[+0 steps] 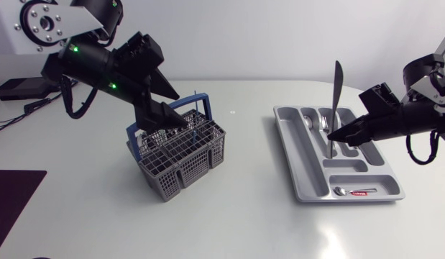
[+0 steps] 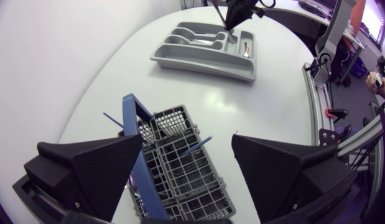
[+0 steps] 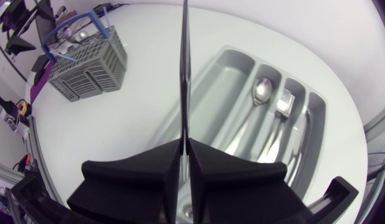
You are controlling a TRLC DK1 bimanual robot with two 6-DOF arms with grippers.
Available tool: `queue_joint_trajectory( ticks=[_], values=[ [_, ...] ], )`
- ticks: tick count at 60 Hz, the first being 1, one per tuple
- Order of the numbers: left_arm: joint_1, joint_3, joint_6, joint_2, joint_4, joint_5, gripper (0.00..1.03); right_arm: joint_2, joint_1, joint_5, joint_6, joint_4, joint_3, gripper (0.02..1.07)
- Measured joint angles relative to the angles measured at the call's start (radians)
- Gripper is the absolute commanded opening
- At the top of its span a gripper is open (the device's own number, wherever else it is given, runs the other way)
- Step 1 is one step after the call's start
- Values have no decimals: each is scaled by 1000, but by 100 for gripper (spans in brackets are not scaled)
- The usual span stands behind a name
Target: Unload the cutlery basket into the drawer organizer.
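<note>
Right gripper (image 3: 186, 146) clenched on knife (image 3: 184, 74), held upright, lower end over drawer organizer (image 1: 313, 169) (spoon (image 3: 262, 90) lies in one compartment). Cutlery basket (image 1: 182, 162) sits well apart; left gripper (image 2: 187, 138) spread open just above it, grasping nothing.

A large white table (image 1: 229, 216) fills the scene, its surface smooth and slightly glossy, its far edge curving round like an oval. Even, diffuse light falls from above and leaves only soft grey shadows. A faint bright glare (image 1: 338, 242) sits on the tabletop near the front right. A dark maroon rectangular patch (image 1: 12, 205) lies at the front left corner. A flat black box (image 1: 18, 88) with trailing cables rests by the far left edge.
</note>
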Motion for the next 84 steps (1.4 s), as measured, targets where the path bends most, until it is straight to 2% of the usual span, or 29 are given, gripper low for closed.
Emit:
queue_joint_trajectory(
  ticks=[18,29,43,84],
  values=[
    [-32,-114,-45,-60,146,-152,100,226,-149,118,13,-45,247,7],
    [-33,-175,-48,-79,207,-189,100,348,-189,208,48,-49,320,7],
    [-33,-213,-48,-95,242,-194,100,433,-219,284,73,-68,381,7],
    [-33,-306,-48,-151,332,-198,100,626,-207,347,134,-79,473,7]
  ],
)
